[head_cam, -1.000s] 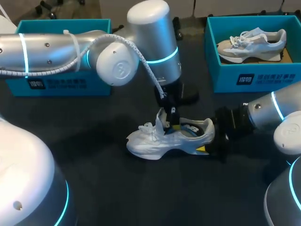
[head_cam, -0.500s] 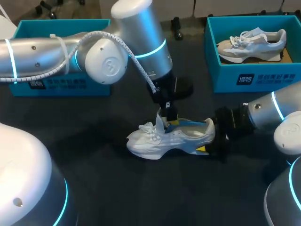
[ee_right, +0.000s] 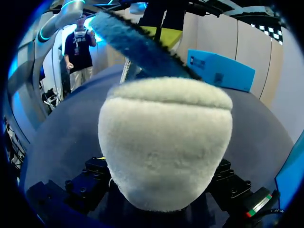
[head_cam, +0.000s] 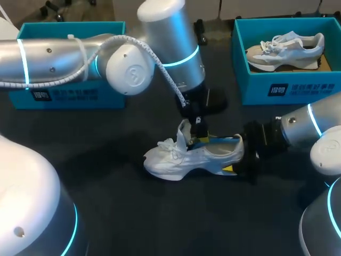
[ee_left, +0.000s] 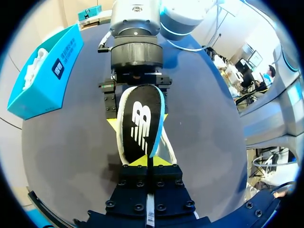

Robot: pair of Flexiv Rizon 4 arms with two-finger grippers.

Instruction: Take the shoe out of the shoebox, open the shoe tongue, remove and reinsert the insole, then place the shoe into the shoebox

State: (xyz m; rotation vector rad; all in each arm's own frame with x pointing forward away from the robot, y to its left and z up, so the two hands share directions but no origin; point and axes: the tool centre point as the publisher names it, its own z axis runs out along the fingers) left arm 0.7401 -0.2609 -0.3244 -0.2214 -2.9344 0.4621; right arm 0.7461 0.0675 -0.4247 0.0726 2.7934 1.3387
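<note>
Left claw: the left gripper (ee_left: 148, 160) is pinching the insole (ee_left: 140, 118) by its edge near the middle. Its yellow tips are closed narrowly on the thin edge from both sides.
Right claw: the right gripper (head_cam: 237, 159) is bracing the heel of the shoe (head_cam: 181, 157). The heel is filling the gap between its fingers, so it appears to be clamping, though the tips are mostly hiding behind the heel.
Where the shoe is sitting: it is lying upright on the dark table (head_cam: 160, 213), between the two teal boxes and outside both. The left shoebox (head_cam: 69, 96) and the right shoebox (head_cam: 287, 85) are standing well apart from it, and the right one is holding a second shoe (head_cam: 285, 48).
Insole attitude: it is slanting over the shoe's opening, one side raised and rear end near the heel collar. Whether that end is sitting inside cannot be told.
Slip risk: the pinch is taking only a thin edge, so the insole is likely to twist or drop out if it drags on the collar.
Jam risk: the insole may be buckling against the heel rim or the raised tongue (head_cam: 183, 133) if it is pushed at this slant.
Drag risk: a weak heel hold would be letting the shoe slide or tip with the insole.
Crowding risk: the two grippers are working near each other over one shoe, so contact between them is possible.
</note>
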